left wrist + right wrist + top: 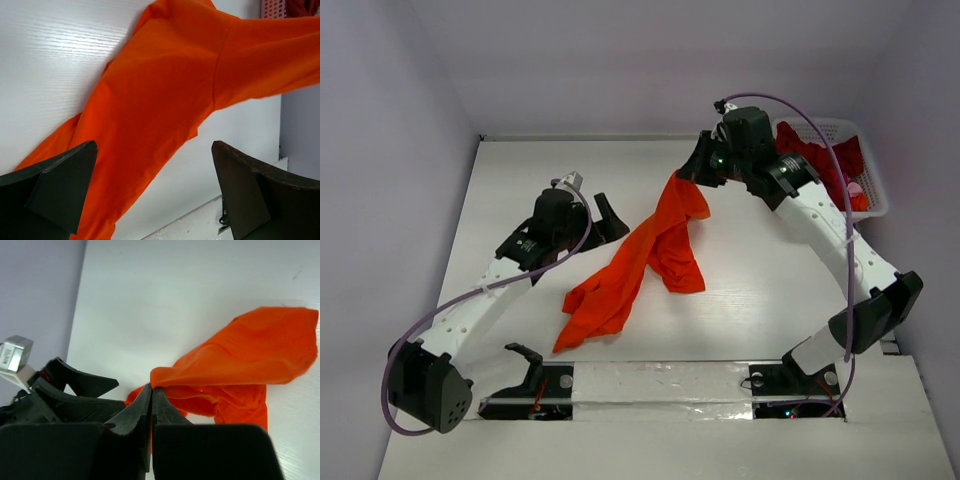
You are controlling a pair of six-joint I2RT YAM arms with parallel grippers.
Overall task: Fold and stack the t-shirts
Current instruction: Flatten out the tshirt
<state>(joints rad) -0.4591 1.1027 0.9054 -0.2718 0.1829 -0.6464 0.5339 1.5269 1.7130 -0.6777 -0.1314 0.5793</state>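
The bright orange t-shirt [640, 258] hangs stretched from my right gripper [692, 172] down to the table at the lower left. The right gripper [151, 387] is shut on the shirt's upper edge [240, 365] and holds it lifted. My left gripper [605, 215] is open and empty, just left of the hanging cloth. In the left wrist view the orange shirt [165, 95] fills the space ahead of the spread fingers [65, 180]. Dark red and pink shirts [820, 160] lie bunched in the basket.
The white lattice basket [868, 185] stands at the back right corner, against the wall. The left arm's dark gripper [65, 390] shows in the right wrist view. A taped strip [660, 385] runs along the table's near edge between the arm bases.
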